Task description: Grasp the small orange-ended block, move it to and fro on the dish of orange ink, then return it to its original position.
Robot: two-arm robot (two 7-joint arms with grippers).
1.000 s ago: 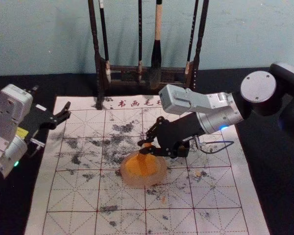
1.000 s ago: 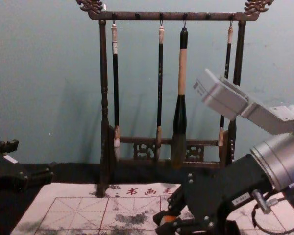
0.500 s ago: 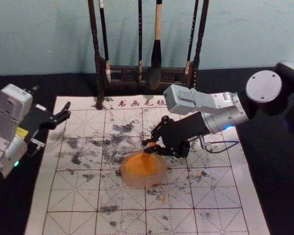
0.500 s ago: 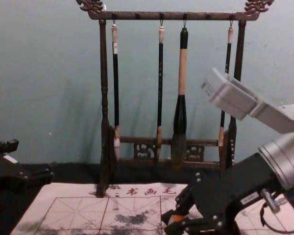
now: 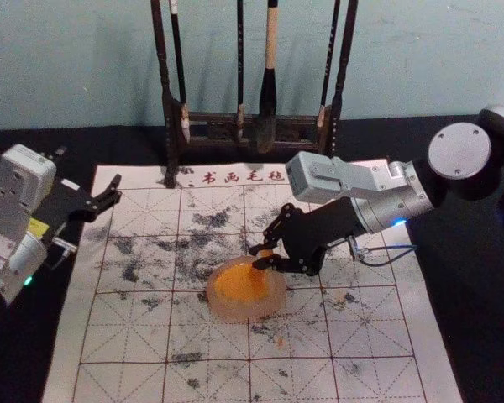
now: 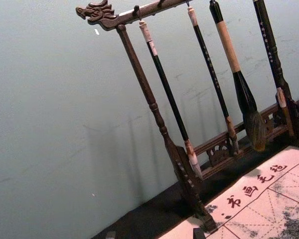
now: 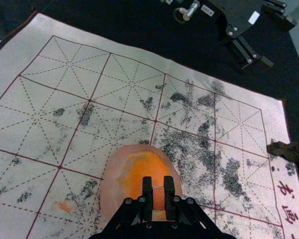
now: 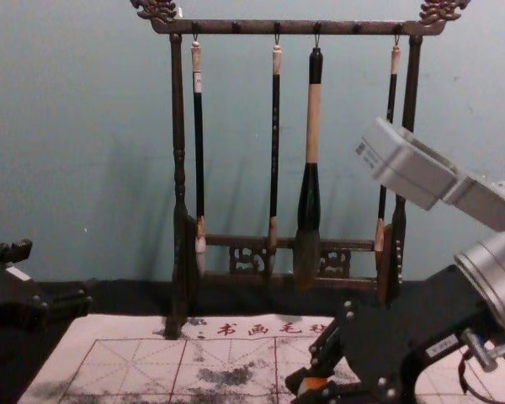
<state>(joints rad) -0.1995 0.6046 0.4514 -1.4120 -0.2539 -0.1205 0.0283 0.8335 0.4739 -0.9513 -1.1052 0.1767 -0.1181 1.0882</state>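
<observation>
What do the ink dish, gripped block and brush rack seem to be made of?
Ink dish: perhaps stone or resin, with a smooth, pinkish, translucent-looking rim.
Block: smooth, orange; whether stone, wood or plastic, I cannot tell.
Brush rack: probably dark varnished wood, judging by turned posts and carved end.

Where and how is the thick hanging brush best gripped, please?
The thick hanging brush is probably best gripped at its pale, straight handle section, from the front, jaws either side: it hangs upright from the rack, swelling lower down towards the bristles.
</observation>
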